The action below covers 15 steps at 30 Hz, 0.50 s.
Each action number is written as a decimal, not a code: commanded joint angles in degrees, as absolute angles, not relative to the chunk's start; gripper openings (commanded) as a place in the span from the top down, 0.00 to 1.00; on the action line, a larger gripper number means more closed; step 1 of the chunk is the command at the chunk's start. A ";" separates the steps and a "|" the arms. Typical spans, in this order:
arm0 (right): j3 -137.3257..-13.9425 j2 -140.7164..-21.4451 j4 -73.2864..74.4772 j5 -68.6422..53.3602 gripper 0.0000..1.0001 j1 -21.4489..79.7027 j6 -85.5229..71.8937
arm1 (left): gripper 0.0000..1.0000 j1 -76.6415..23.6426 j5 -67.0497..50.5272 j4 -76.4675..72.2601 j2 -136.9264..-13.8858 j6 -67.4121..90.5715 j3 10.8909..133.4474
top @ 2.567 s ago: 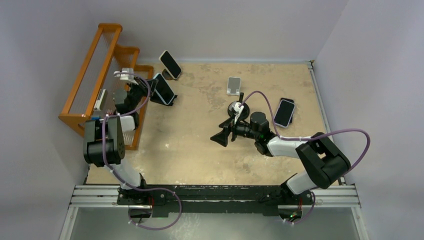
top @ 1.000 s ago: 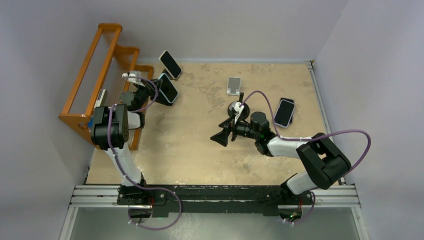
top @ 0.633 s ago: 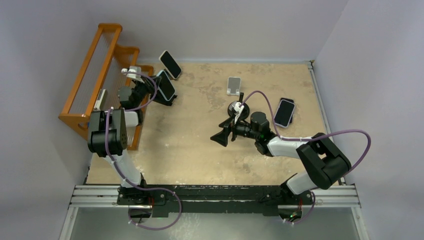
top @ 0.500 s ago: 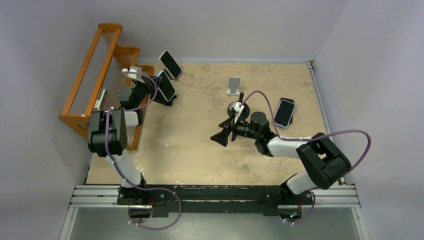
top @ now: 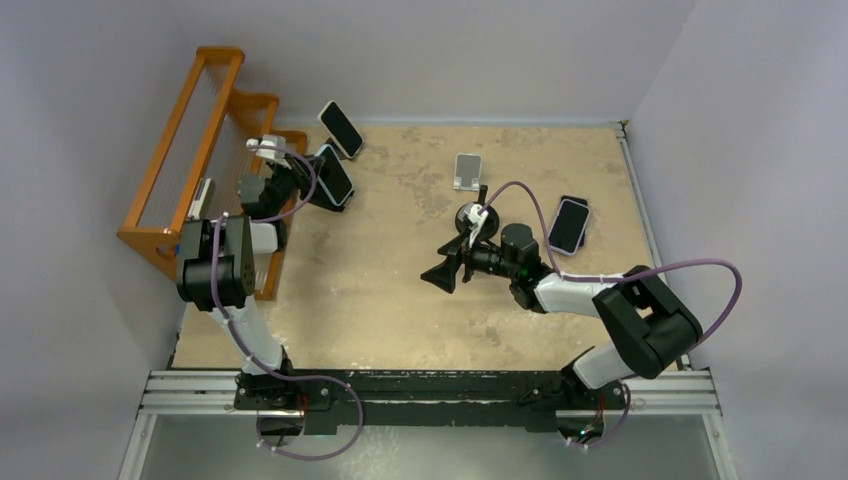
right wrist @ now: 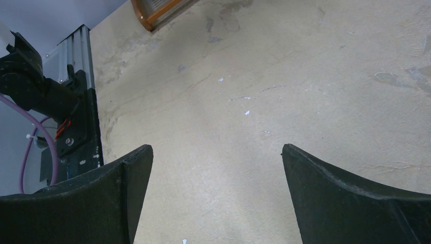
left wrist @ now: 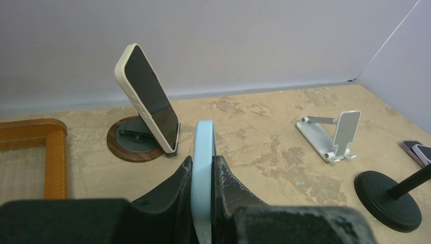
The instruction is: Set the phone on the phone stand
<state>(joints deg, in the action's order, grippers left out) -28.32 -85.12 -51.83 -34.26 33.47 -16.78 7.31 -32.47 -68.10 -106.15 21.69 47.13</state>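
Left hand (left wrist: 203, 175): closed on the light-blue phone (left wrist: 204, 147), which was pinched edge-on and upright between its two fingers.
Light-blue phone: held at the far-left part of the desk (top: 400, 310), near the orange rack (top: 196, 150) and just in front of the cream phone (left wrist: 149, 99), which leaned on its round stand (left wrist: 131, 142).
Other stands: the white folding stand (left wrist: 333, 137) and the black round-based stand (left wrist: 389, 195) stood to the right, well apart from the held phone.
Right hand (right wrist: 216, 198): wide open, holding nothing, above the desk's middle.
Dark phones (top: 568, 224): lay flat near the desk's right edge.

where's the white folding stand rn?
Top view: white folding stand sits empty at the far centre of the table, just behind the black round-base stand, left of the two flat phones.
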 commanded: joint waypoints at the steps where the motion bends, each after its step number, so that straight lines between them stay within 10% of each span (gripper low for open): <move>1: -29.11 -85.10 -55.07 -35.42 0.01 33.83 -15.55 | 1.00 7.21 -32.38 -74.57 -106.23 20.57 46.39; 15: -28.92 -84.99 -55.20 -35.59 0.01 33.81 -15.56 | 1.00 7.36 -33.05 -71.52 -105.03 19.63 46.91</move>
